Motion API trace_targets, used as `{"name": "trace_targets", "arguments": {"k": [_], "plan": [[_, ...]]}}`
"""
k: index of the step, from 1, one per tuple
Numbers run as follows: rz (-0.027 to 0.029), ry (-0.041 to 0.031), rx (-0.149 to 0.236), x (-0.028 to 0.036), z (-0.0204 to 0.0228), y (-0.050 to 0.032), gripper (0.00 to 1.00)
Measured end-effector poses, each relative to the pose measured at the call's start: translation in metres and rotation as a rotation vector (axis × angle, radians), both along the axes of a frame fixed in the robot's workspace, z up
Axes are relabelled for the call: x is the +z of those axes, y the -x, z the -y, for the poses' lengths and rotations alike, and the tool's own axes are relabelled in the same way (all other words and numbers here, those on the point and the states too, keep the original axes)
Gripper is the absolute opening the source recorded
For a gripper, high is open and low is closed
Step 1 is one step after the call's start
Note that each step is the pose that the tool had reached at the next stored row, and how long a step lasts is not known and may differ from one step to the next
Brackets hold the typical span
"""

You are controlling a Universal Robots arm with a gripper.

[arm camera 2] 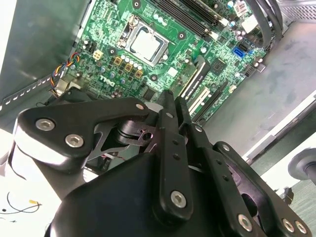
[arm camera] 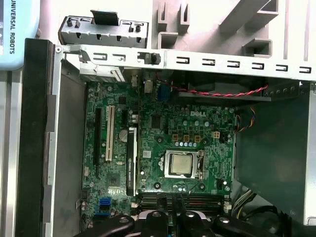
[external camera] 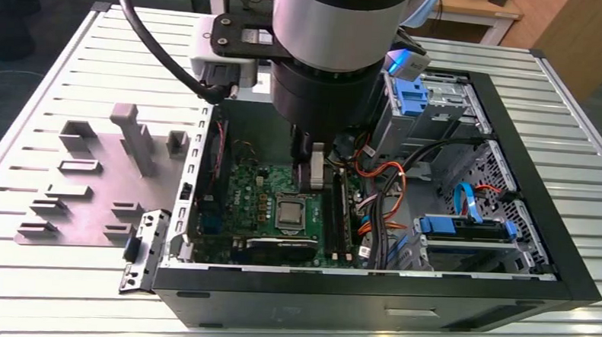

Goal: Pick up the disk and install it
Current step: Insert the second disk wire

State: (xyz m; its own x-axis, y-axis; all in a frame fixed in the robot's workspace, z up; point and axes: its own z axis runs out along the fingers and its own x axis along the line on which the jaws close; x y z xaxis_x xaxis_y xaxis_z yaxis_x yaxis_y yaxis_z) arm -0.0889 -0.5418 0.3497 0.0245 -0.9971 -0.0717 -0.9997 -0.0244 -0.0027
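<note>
Exterior view: the gripper (external camera: 318,168) hangs over the motherboard (external camera: 279,206) inside the open computer case (external camera: 543,217). The disk (external camera: 465,227), edged with blue rails, lies flat in the bay toward the exterior view's right, long axis running left-right, well apart from the gripper.

Second wrist view: the fingers (arm camera 2: 170,118) are closed on something thin.

First wrist view: the motherboard's processor socket (arm camera: 180,164) lies below.

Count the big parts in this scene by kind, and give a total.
Robot arm: 1
Computer case: 1
Motherboard: 1
Processor: 1
Total: 4
</note>
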Motion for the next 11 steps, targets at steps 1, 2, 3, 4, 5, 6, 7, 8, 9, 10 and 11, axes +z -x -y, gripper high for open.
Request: {"name": "trace_targets", "arguments": {"k": [1, 2, 3, 4, 5, 6, 7, 8, 9, 10, 11], "plan": [[0.0, 0.0, 0.0, 0.0, 0.0, -0.0001, 0.19], [0.0, 0.0, 0.0, 0.0, -0.0001, -0.0003, 0.19], [0.0, 0.0, 0.0, 0.0, -0.0001, -0.0004, 0.19], [0.0, 0.0, 0.0, 0.0, -0.0001, -0.0004, 0.19], [0.0, 0.0, 0.0, 0.0, -0.0001, -0.0004, 0.19], [0.0, 0.0, 0.0, 0.0, -0.0001, -0.0004, 0.19], [-0.0001, 0.0001, 0.0, 0.0, -0.0001, -0.0005, 0.19], [0.0, 0.0, 0.0, 0.0, -0.0001, -0.0004, 0.19], [0.0, 0.0, 0.0, 0.0, -0.0001, -0.0005, 0.19], [0.0, 0.0001, 0.0, 0.0, -0.0001, -0.0005, 0.19], [0.0, 0.0, 0.0, 0.0, -0.0001, -0.0005, 0.19]]}}
